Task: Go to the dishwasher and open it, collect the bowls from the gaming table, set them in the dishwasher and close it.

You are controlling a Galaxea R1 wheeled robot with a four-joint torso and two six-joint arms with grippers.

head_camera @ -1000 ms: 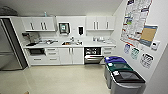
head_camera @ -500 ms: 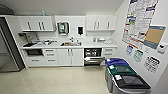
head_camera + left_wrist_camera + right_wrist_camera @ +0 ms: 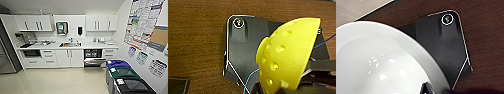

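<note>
The dishwasher (image 3: 93,60) is under the white counter, right of the sink. Its steel door hangs partly down and the dark inside shows above it. It lies ahead of me across the pale floor. In the left wrist view a yellow-green bowl (image 3: 288,55) with dimples in its outer wall is held on edge over the robot's dark plate, with my left gripper (image 3: 268,88) shut on its rim. In the right wrist view a glossy white bowl (image 3: 381,62) faces the camera, with my right gripper (image 3: 432,88) shut on its rim. The gaming table is out of view.
Three waste bins stand along the right wall: blue (image 3: 117,64), green (image 3: 124,73) and black (image 3: 136,87). They are close to the dishwasher's right side. A steel fridge (image 3: 5,53) is at the left. Posters cover the right wall.
The whole head view has shifted slightly: the bins look larger and nearer, so the camera has moved forward into the kitchen. The dishwasher door has stayed open.
</note>
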